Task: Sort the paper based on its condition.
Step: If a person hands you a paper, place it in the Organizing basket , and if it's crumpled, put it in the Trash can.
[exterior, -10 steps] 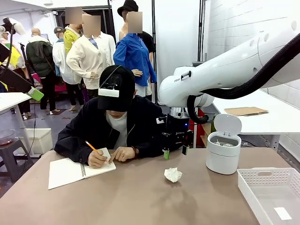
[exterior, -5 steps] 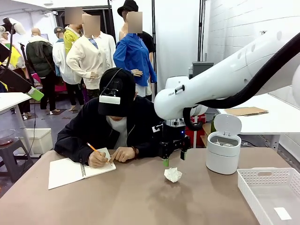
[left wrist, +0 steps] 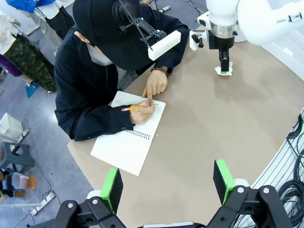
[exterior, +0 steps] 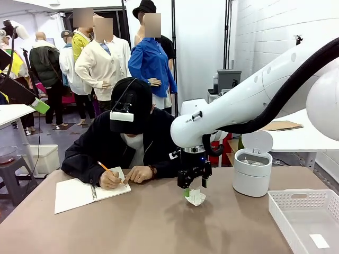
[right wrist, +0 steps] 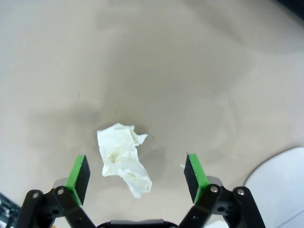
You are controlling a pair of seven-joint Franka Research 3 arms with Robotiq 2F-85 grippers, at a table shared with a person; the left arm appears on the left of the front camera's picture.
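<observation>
Straddling paper [right wrist: 123,156], right gripper [right wrist: 135,176] (jaws wide)

Over the last second the right arm dropped almost straight down, carrying the right end effector [exterior: 194,189] from directly above the paper [exterior: 195,197] down onto it. Its fingers, earlier clear of the wad near the person's elbow, now stood spread on either side of the paper [right wrist: 123,157], just above the surface [exterior: 159,222]. The person's head dipped slightly lower.
</observation>
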